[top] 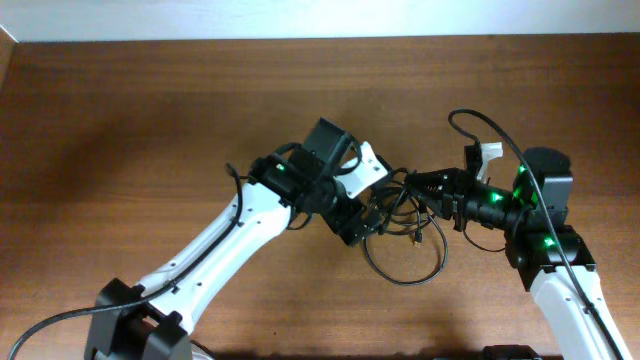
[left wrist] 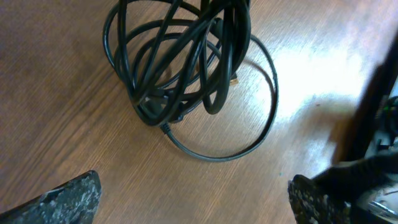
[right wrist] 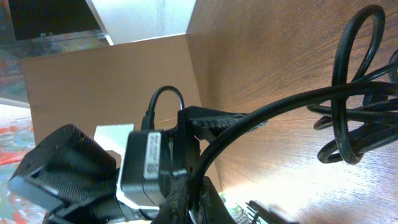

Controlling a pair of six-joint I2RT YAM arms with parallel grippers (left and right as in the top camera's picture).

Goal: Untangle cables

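Overhead view shows the brown surface (top: 150, 120) with both arms meeting near its middle. The left gripper (left wrist: 194, 202) hangs spread wide above the cables (left wrist: 227, 56), a tangled black bundle there. The right gripper (top: 418, 186) is pressed together, pinching one cord of it.

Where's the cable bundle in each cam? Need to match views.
Overhead: cable bundle sits right of centre, with one wide loop below it.
Left wrist: top centre, with the same wide loop lying flat to its right.
Right wrist: right edge, with one strand running back toward the camera.
Shared landmark: the wood table under it.
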